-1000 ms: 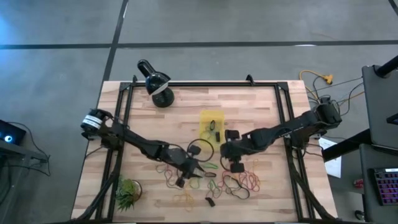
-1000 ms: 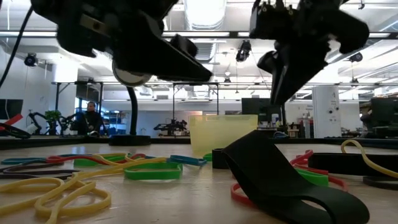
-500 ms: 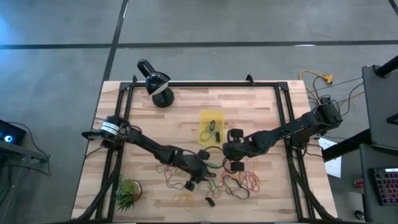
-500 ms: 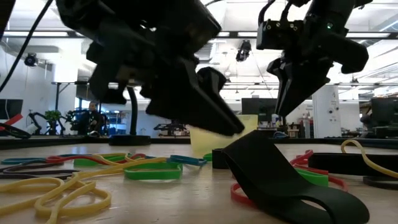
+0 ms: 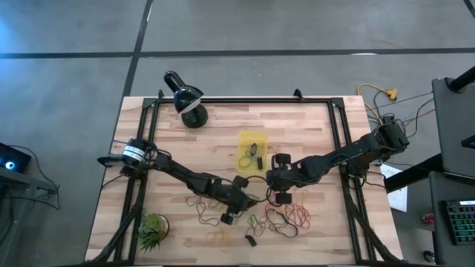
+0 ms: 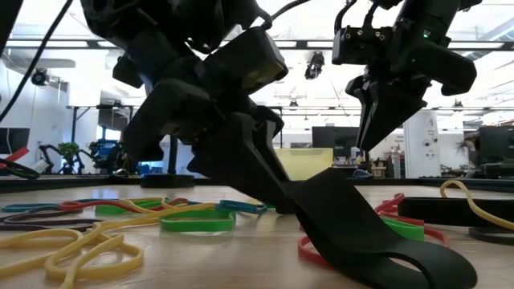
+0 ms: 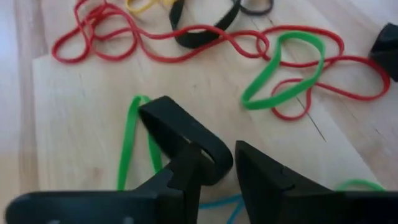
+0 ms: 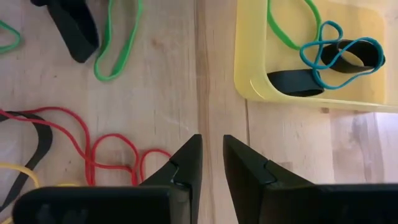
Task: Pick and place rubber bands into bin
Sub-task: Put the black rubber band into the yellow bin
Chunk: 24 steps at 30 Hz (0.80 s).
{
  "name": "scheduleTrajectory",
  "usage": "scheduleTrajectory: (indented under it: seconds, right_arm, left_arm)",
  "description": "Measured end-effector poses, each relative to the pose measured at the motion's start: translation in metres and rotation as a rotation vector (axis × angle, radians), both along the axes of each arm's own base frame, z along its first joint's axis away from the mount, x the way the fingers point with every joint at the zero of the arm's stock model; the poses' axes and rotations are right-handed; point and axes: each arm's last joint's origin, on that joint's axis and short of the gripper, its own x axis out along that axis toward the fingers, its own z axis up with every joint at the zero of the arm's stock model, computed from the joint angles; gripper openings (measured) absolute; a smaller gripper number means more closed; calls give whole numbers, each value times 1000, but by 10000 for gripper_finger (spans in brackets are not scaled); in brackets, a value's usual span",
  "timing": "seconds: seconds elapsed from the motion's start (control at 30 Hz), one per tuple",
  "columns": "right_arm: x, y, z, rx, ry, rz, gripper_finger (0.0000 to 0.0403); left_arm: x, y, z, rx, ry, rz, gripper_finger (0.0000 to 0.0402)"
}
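Loose rubber bands [image 5: 286,216] in red, green, yellow and black lie on the near half of the wooden table. The yellow bin [image 5: 252,150] stands mid-table and holds green, teal and black bands [image 8: 323,59]. My left gripper [image 7: 217,171] is low over a wide black band [image 7: 180,127] and closing on its end. That band [image 6: 353,225] rests on the table, its near end raised. My right gripper [image 8: 212,155] hovers beside the bin, over bare wood, fingers a narrow gap apart and holding nothing. My left gripper is closing its two fingers on the wide black band's near end [image 7: 214,163], coming slanting down from the table's left. The fingers lie across the band's end fold. The rest of the band lies on the table, arching up to the fingertip [image 6: 265,172].
A black domed lamp [image 5: 185,96] stands at the far left. A small green plant [image 5: 152,231] sits at the near left corner. Red bands [image 8: 93,152] and a green one [image 8: 118,43] lie below the right gripper. Black frame rails [image 5: 152,141] run along the table's sides.
My left gripper has swung toward the table's right and come down onto the black band's raised end. The band itself has kept its place and shape. My right gripper has stayed beside the bin.
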Motion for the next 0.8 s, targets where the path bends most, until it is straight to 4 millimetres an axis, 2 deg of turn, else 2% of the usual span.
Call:
scheduleTrajectory:
  seconds: [0.23, 0.4, 0.6, 0.8]
  right_arm:
    - [0, 0, 0, -8, -3, -1, 59]
    - [0, -1, 0, -26, -4, -5, 59]
    - [0, -1, 0, -35, -1, 14, 57]
    - [0, -1, 0, -35, -3, 16, 57]
  left_arm:
    - [0, 1, 5, 35, -20, 3, 6]
    - [-1, 2, 12, 51, -44, 22, 3]
    - [-3, 9, 41, 162, -153, 113, 1]
    - [-5, 34, 70, 324, -244, 262, 0]
